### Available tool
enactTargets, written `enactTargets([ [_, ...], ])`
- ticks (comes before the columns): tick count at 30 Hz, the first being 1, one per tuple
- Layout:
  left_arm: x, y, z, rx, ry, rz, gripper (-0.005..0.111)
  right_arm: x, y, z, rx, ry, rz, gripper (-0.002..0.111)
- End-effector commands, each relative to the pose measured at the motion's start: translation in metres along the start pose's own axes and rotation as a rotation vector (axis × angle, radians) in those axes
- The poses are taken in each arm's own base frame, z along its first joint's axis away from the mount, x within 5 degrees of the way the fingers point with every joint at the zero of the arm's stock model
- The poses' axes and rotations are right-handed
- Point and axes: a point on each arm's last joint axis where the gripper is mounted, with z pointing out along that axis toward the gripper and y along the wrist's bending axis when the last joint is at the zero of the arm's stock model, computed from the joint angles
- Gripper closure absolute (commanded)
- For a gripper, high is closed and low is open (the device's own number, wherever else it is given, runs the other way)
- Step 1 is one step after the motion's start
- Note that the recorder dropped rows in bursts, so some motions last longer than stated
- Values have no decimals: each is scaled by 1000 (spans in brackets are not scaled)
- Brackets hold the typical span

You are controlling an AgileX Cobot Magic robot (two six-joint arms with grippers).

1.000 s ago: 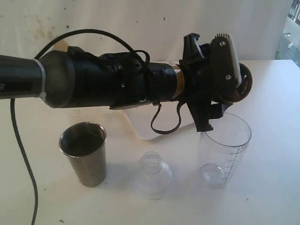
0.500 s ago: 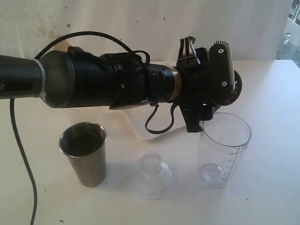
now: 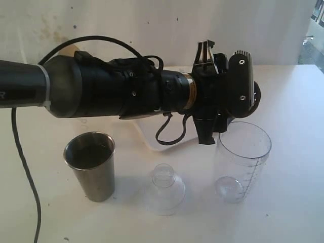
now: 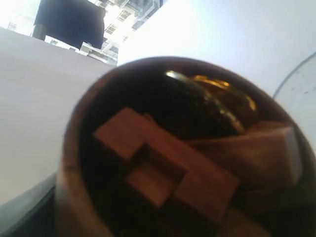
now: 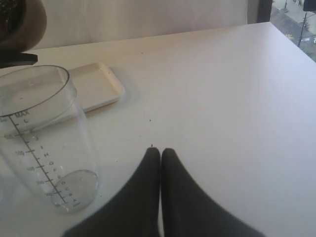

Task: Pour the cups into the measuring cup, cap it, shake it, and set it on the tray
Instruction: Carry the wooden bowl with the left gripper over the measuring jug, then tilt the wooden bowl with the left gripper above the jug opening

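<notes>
My left gripper (image 3: pixel 239 96) is shut on the small brown cup (image 3: pixel 256 95), holding it tipped just above the far left rim of the clear measuring cup (image 3: pixel 242 161). In the left wrist view the brown cup (image 4: pixel 163 163) fills the picture, with wooden blocks (image 4: pixel 163 165) inside it; the gripper's fingers barely show there. The measuring cup (image 5: pixel 44 140) stands upright and looks empty. The steel tumbler (image 3: pixel 91 171) stands at the left. The white tray (image 5: pixel 96 86) lies behind the measuring cup. My right gripper (image 5: pixel 160 151) is shut on nothing, well above bare table.
A small clear domed lid (image 3: pixel 166 188) rests between the tumbler and the measuring cup. The left arm (image 3: pixel 101 88) stretches across the scene and hides most of the tray (image 3: pixel 152 135). A black cable (image 3: pixel 23 162) hangs at the left.
The left wrist has rolled and drawn slightly left, turning the brown cup with it over the measuring cup's rim. The right gripper stays shut.
</notes>
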Motion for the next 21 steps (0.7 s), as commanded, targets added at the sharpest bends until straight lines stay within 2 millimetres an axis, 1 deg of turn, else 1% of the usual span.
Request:
enactTargets([
  [1, -15, 3, -6, -14, -44, 30, 107, 1, -1, 0, 6, -2, -2, 108],
  [8, -15, 2, -6, -14, -41, 96, 107, 1, -1, 0, 6, -2, -2, 108],
  [14, -15, 2, -6, -15, -38, 192, 107, 1, -1, 0, 6, -2, -2, 108],
  [21, -15, 2, -6, -15, -38, 220, 107, 1, -1, 0, 6, -2, -2, 108],
])
